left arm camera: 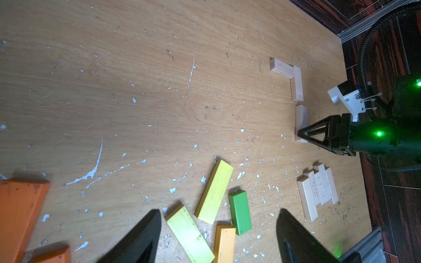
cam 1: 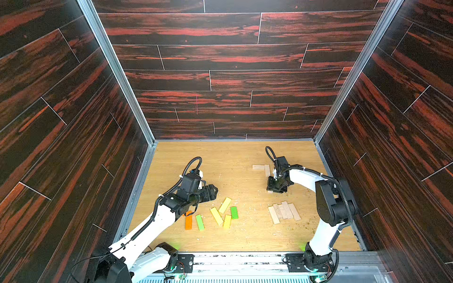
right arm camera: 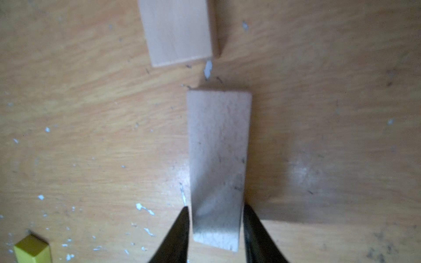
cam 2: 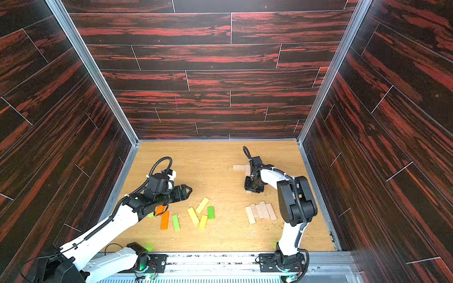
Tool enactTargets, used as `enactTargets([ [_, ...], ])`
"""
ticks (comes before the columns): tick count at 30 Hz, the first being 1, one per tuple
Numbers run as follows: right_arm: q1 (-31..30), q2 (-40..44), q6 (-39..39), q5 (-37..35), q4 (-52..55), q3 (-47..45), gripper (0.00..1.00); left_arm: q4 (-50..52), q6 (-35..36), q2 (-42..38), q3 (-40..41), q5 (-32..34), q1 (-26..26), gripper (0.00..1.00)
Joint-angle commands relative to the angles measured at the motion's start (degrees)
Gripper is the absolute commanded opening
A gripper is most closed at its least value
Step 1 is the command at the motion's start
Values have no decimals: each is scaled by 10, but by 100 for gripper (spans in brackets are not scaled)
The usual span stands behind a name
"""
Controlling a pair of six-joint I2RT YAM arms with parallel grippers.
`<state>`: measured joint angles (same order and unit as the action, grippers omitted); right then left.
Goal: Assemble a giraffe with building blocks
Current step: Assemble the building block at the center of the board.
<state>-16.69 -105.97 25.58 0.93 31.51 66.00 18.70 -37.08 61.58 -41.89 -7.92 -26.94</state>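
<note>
**Counter stock, near edge to far edge**

1. Coloured scatter, near edge, left of middle. An orange plank and a green plank lie flat side by side. Three yellow planks and a second green plank lie loose just to their right. A second orange plank lies partly under my left arm. I judge all of these unused stock.

2. My left claw. It hovers just beyond the scatter with its jaws wide apart and nothing between them. I judge it parked there, close to the colours and out of my other arm's way.

3. Pale stack, toward the right edge. Several plain planks lie flat, side by side and touching. I judge them kept together as a ready supply.

4. My right claw, beyond the stack, pointing down. Its jaws closely flank the near end of one pale plank, which lies flat on the counter. The wrist view is blurred, so I cannot tell whether the fingers press the wood or stand just clear of it.

5. L pair, farthest, toward the far right corner. Two pale planks meet at a right angle. The pale plank at my right claw lies just short of the L's long leg, end to end and slightly offset. I judge it laid there to lengthen the giraffe's outline.
</note>
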Motion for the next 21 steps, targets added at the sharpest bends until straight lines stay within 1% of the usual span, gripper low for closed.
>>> enactTargets([
  [1, 2, -35, -4, -26, 27, -1, 45, -3, 1, -4, -9, 7, 4, 82],
  [6, 2, -36, -5, -34, 40, 11, 45, -4, 0, -6, -6, 9, 4, 82],
  [15, 2, -58, -5, -44, 56, 40, 30, -6, -1, -10, -3, 12, 4, 82],
  [21, 0, -63, -7, -38, 63, 50, 28, -8, -1, -13, 0, 15, 4, 82],
])
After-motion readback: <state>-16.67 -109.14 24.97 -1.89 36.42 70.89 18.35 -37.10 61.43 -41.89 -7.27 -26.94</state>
